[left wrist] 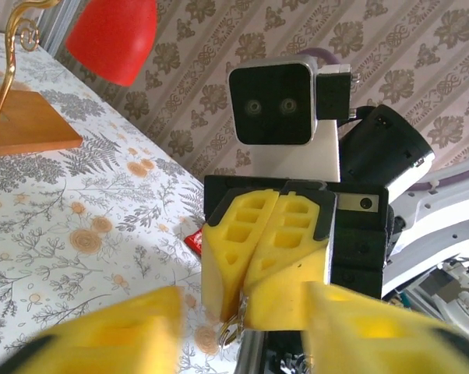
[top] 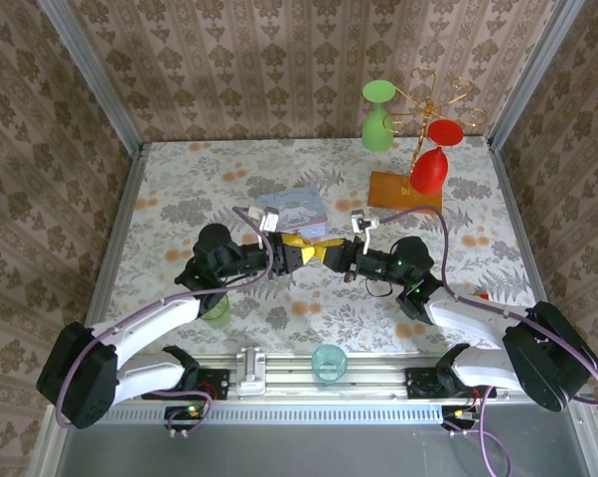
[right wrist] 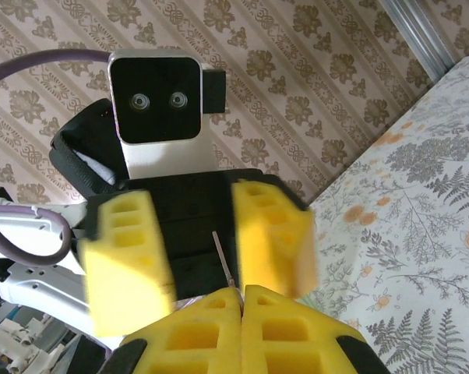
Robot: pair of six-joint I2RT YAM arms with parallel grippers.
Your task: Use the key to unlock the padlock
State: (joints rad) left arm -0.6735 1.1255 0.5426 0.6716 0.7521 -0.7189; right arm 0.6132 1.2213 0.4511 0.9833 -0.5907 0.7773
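Your right gripper has its yellow fingers pressed together on the key, and a thin metal sliver pokes out of the seam toward the other arm. Facing it tip to tip, your left gripper stands with its fingers apart, one on each side of that sliver and not touching it. A small metal loop dangles under the right fingers; you cannot tell from here whether it belongs to the padlock. Just beyond the two fingertips, on the far side, lies the pale blue tin, close but out of the line between the grippers. Behind your left gripper, tucked partly under that arm, sits a green cup, contents impossible to judge. Nearer the bases, level with the gap between the arms, a teal cup stands by the rail. Far out past your right gripper a gold stand on a wooden base carries a green goblet and a red goblet. A red scrap lies on the floral cloth beside the right gripper.
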